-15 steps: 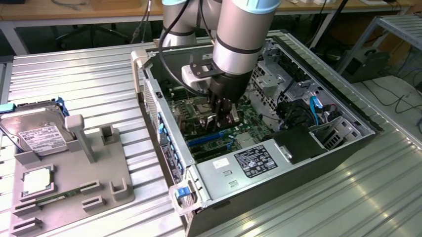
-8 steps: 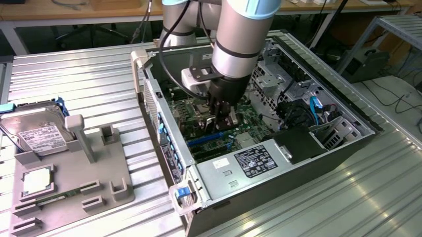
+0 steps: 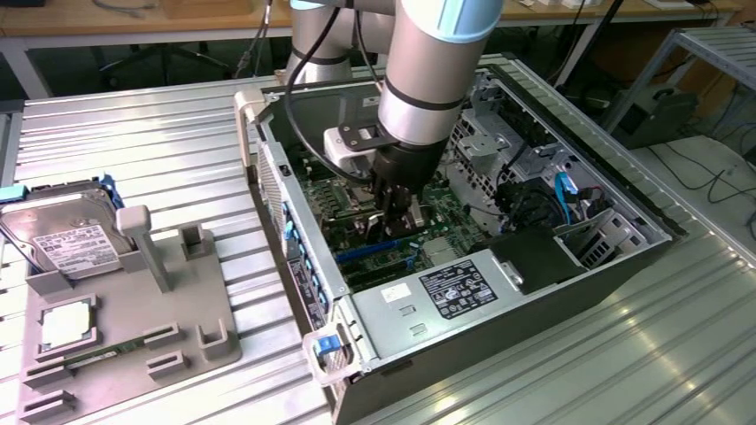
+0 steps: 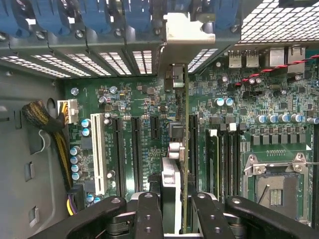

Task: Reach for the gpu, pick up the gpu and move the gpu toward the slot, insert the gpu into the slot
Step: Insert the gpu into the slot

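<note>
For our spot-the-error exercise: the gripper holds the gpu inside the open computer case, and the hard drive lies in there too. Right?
The gripper does hold the gpu inside the case, but the exterior view shows the hard drive outside it, on the grey fixture.

The gpu stands between the fingers, over the motherboard inside the case

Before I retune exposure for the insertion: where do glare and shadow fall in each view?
Exterior view: glare streaks the table beside the case; the case interior is dim. Wrist view: the bracket of the gpu and the perforated wall wash out pale.
</note>
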Tool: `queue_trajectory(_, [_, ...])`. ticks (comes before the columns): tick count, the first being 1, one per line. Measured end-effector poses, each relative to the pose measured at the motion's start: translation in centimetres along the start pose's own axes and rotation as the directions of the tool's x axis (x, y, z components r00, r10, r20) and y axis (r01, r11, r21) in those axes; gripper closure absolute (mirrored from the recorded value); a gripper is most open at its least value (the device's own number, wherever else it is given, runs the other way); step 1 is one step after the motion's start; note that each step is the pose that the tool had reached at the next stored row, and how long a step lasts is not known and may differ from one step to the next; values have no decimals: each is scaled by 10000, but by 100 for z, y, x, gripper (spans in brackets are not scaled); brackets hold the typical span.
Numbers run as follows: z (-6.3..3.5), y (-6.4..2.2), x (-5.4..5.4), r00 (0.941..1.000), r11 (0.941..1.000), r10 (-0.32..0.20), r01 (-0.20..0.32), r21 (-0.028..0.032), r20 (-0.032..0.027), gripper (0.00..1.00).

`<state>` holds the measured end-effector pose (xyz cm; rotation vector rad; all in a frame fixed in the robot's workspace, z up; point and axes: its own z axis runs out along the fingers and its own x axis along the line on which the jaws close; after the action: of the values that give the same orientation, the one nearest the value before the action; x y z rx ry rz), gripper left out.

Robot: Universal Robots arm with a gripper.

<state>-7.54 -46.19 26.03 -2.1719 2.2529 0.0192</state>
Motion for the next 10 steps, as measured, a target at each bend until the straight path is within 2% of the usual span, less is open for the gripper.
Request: queue_trajectory(10, [7, -1, 36, 10000, 10000, 0, 0, -1, -1, 72])
